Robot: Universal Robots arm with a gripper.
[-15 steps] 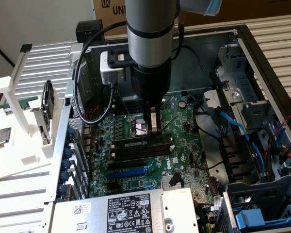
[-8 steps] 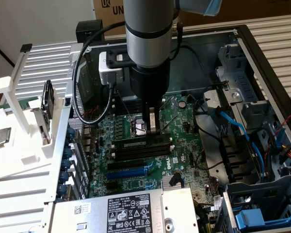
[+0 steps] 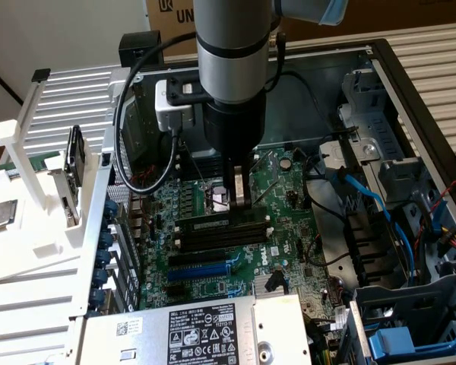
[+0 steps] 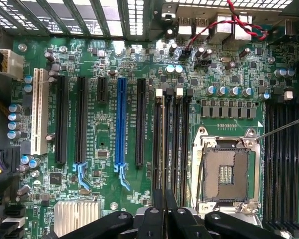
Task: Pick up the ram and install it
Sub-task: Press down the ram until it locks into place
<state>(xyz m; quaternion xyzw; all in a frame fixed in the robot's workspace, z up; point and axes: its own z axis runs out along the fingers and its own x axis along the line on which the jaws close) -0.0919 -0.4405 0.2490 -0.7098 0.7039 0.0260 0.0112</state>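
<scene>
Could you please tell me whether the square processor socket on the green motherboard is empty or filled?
Empty. The metal-framed square processor socket shows its bare contact grid in the wrist view, with no chip seated in it.

Green motherboard carries 1 blue slot, open processor socket, silver heatsink.

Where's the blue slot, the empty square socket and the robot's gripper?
blue slot (image 4: 121, 122), wrist view, middle of its length
empty square socket (image 4: 228, 174), wrist view, its centre
gripper (image 3: 239, 201), exterior view, its lower tip
</scene>
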